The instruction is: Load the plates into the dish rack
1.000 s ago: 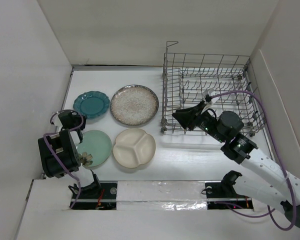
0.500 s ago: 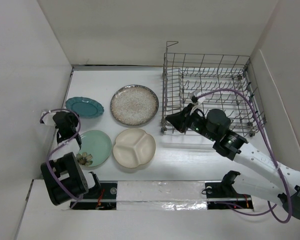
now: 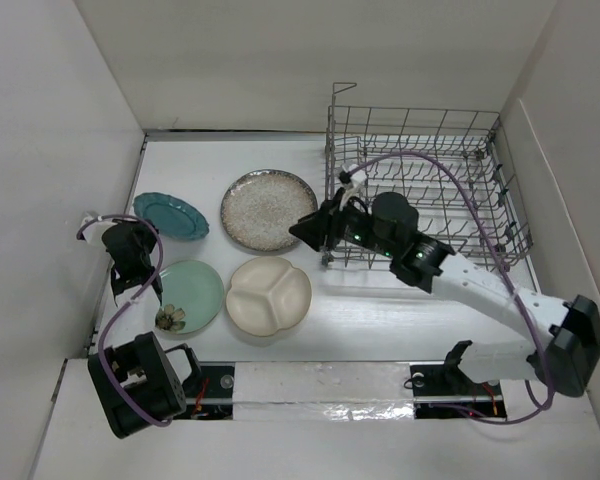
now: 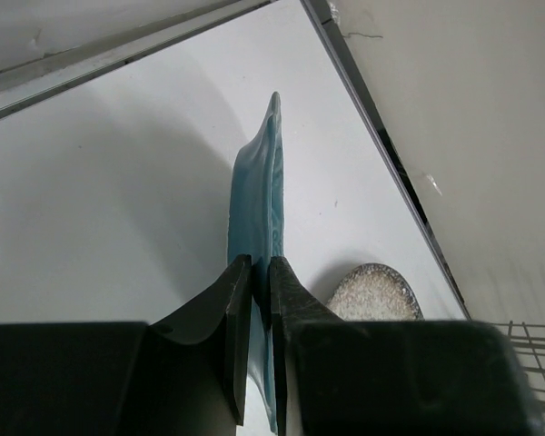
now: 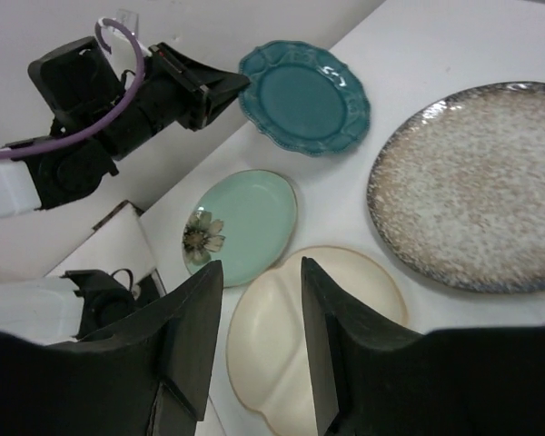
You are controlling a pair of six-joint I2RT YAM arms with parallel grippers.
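The dark teal scalloped plate (image 3: 172, 214) is held tilted above the far left of the table. My left gripper (image 3: 144, 229) is shut on its near-left rim; in the left wrist view the gripper (image 4: 261, 272) pinches the plate (image 4: 259, 191) edge-on. My right gripper (image 3: 308, 232) is open and empty, hovering over the gap between the speckled beige-brown plate (image 3: 268, 209) and the cream divided plate (image 3: 268, 295). In the right wrist view the gripper (image 5: 259, 268) frames the cream plate (image 5: 268, 350), with the mint flower plate (image 5: 241, 222), speckled plate (image 5: 477, 186) and teal plate (image 5: 304, 95) beyond. The wire dish rack (image 3: 420, 190) holds no plates.
The mint plate (image 3: 188, 295) lies just near the left arm. White walls close in on the left, back and right of the white table (image 3: 380, 300). The right arm's purple cable (image 3: 450, 165) arcs over the rack. The rack's left wall stands beside the speckled plate.
My right gripper has swung left from the rack's front to above the plates. My left arm has pulled back and the teal plate has risen and tilted in its grip.
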